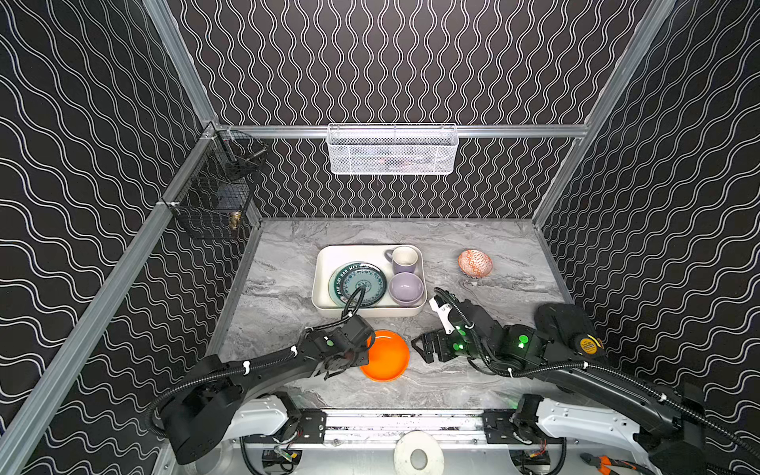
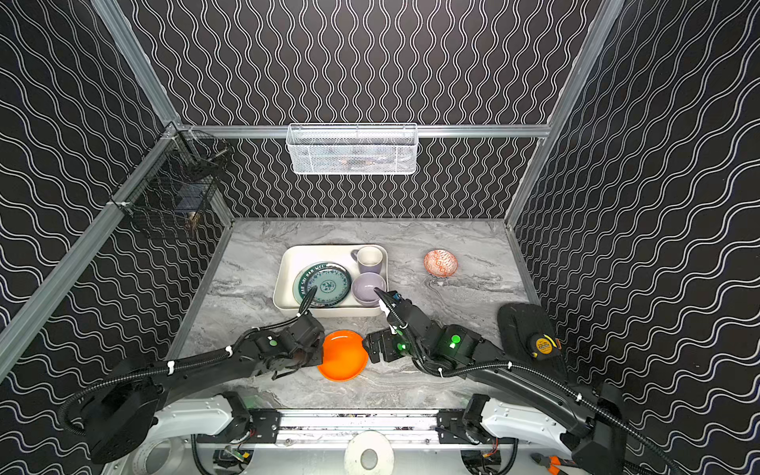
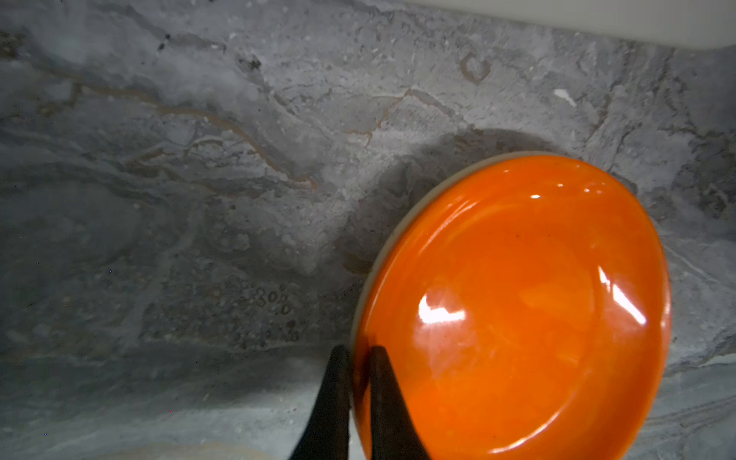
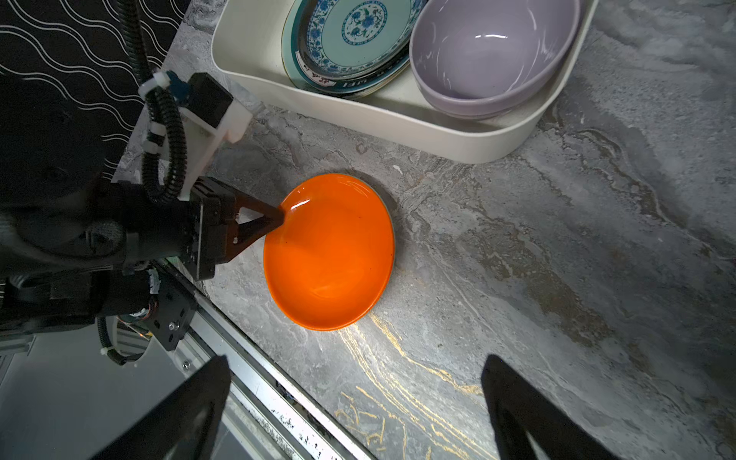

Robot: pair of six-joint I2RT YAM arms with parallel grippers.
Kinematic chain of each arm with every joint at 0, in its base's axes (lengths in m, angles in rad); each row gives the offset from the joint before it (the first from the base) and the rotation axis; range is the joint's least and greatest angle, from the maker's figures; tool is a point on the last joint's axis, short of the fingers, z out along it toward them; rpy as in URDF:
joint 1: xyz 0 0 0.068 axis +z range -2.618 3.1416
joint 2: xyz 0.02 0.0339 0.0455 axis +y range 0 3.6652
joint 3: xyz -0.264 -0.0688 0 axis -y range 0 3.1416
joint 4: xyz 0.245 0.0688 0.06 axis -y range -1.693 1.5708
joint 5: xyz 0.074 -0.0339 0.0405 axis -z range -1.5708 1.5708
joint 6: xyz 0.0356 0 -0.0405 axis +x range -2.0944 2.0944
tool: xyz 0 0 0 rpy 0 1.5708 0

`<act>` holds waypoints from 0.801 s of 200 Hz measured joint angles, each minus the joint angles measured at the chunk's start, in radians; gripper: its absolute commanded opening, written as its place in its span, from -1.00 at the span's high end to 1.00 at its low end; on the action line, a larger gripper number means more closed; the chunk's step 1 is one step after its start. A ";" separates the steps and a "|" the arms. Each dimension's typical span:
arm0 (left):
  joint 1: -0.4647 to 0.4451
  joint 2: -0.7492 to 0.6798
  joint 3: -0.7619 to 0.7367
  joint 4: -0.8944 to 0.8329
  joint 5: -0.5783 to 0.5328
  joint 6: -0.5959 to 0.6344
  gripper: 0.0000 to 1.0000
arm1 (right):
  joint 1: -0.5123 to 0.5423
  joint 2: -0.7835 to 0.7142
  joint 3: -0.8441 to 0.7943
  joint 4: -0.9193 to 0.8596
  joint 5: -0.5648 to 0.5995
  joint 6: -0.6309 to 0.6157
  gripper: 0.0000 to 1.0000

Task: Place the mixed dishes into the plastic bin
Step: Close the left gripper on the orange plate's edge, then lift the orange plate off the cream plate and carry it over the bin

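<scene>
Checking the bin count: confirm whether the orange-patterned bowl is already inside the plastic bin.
No, the orange-patterned bowl sits on the table, apart from the plastic bin.

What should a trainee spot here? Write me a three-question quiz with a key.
1. True or false: the left gripper is shut on the rim of the orange plate.
2. Which dish sits on the table outside the bin? A) mug B) lavender bowl C) patterned bowl
3. Fill in: the jaws of the right gripper stand ____, holding nothing.

Key: 1 true; 2 C; 3 open.
</scene>
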 measured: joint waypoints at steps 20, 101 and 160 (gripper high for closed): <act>0.000 -0.005 0.002 0.000 0.000 0.000 0.93 | 0.000 0.004 0.000 0.000 0.000 -0.001 -0.98; 0.000 -0.097 0.047 -0.083 -0.008 0.002 1.00 | 0.000 0.024 0.015 -0.003 0.003 -0.008 -0.99; 0.000 -0.150 0.098 -0.129 0.006 0.007 1.00 | 0.000 0.027 0.029 -0.005 0.010 -0.009 -0.99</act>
